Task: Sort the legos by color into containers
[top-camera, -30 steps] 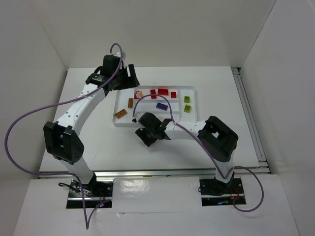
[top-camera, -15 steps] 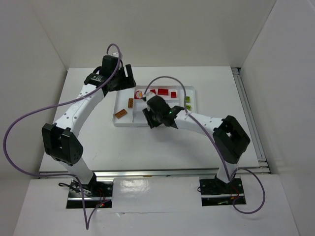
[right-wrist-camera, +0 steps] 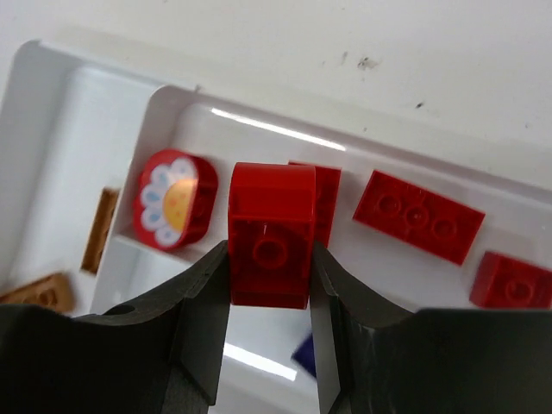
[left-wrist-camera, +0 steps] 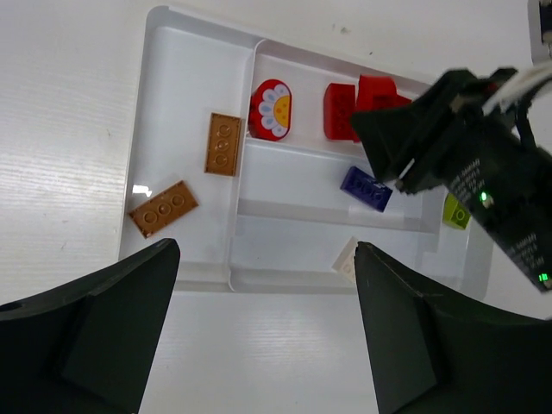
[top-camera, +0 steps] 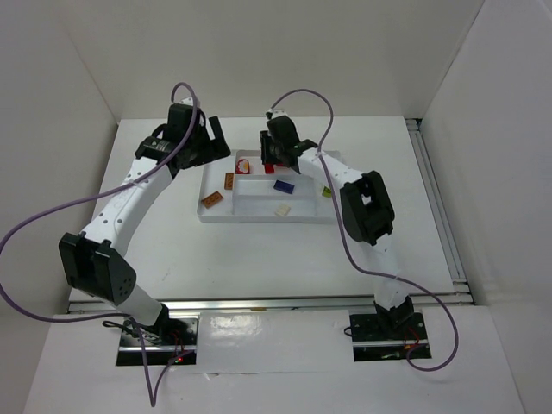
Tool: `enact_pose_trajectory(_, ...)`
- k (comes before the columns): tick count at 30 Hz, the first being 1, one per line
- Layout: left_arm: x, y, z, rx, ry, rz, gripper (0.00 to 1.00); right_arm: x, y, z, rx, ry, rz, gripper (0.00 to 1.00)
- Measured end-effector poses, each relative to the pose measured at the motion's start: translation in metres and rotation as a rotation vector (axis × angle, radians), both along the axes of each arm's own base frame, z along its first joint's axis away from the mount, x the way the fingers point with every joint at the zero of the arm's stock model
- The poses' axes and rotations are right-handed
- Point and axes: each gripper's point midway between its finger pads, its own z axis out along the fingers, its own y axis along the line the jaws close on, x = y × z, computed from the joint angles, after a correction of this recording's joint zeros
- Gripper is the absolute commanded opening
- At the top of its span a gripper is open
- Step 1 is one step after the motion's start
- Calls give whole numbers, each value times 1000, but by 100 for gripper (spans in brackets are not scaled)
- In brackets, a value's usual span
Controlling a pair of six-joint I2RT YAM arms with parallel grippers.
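My right gripper (top-camera: 274,160) is shut on a red brick (right-wrist-camera: 270,235) and holds it over the far middle slot of the white tray (top-camera: 259,218). That slot holds a red flower-printed piece (right-wrist-camera: 177,198) and more red bricks (right-wrist-camera: 418,216). A blue brick (top-camera: 283,185) lies in the centre slot and a cream one (top-camera: 282,209) in the near slot. Two orange-brown bricks (left-wrist-camera: 164,208) lie in the left end section. A lime green brick (left-wrist-camera: 454,211) shows in the right end section. My left gripper (top-camera: 207,142) is open and empty, above the table by the tray's left side.
The right arm's links (top-camera: 362,203) stretch across the tray's right end and hide part of it. White walls enclose the table on three sides. A metal rail (top-camera: 435,198) runs along the table's right edge.
My right gripper swung from the table in front of the tray, across it, to the far slot. The cream brick now shows in the near slot. My left gripper drew slightly back and left.
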Motion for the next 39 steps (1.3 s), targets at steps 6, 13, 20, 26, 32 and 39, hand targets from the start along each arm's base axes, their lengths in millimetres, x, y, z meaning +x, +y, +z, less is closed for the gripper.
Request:
enact_pose_trajectory(6, -4, 1, -7, 11, 25, -2, 93, 28, 5, -32, 2, 21, -16, 37)
enact_pose_trajectory(13, -5, 1, -7, 12, 28, -9, 93, 40, 22, -16, 34, -14, 9, 70)
enact_pose_trajectory(20, -6, 0, -8, 12, 32, -16, 93, 23, 11, -16, -6, 0, -9, 76)
enact_pose_trajectory(26, -7, 1, -5, 15, 25, -16, 93, -17, -51, 30, -49, -24, -169, 100)
enact_pose_trajectory(32, -8, 3, -1, 31, 11, -29, 93, -52, -166, 107, -87, -142, -538, 100)
enact_pose_trajectory(39, -17, 8, 5, 47, -15, -31, 93, -145, -275, 76, -247, -66, -835, 100)
